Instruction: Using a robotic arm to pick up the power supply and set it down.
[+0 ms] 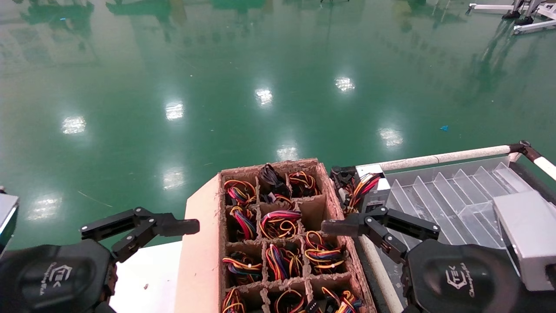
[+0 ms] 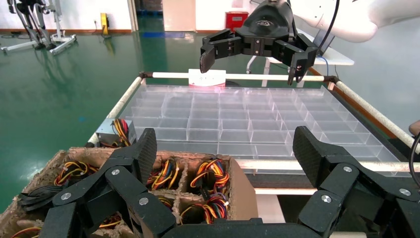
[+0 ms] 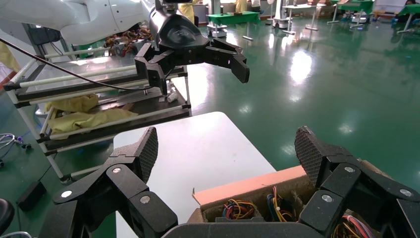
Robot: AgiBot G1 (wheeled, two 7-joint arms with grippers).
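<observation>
- Jaws of the right gripper [image 1: 347, 226] stand spread and empty, over the right edge of the cardboard box [image 1: 204, 243].
- Power supply [image 1: 369, 191] lies just ahead of them and slightly to the right, at the far left corner of the clear divider tray [image 1: 460, 191]; its long axis is hard to tell.
- Right arm is clearly nearer; the left gripper [image 1: 143, 228], also spread and empty, hangs beyond the box's left side, over the white table [image 1: 147, 278].
- Box wall and tray rail hem the supply in closely; above is open.

surface: white table [image 1: 147, 274] | on it: cardboard divider box [image 1: 202, 243] | adjacent: clear compartment tray [image 1: 451, 195]
</observation>
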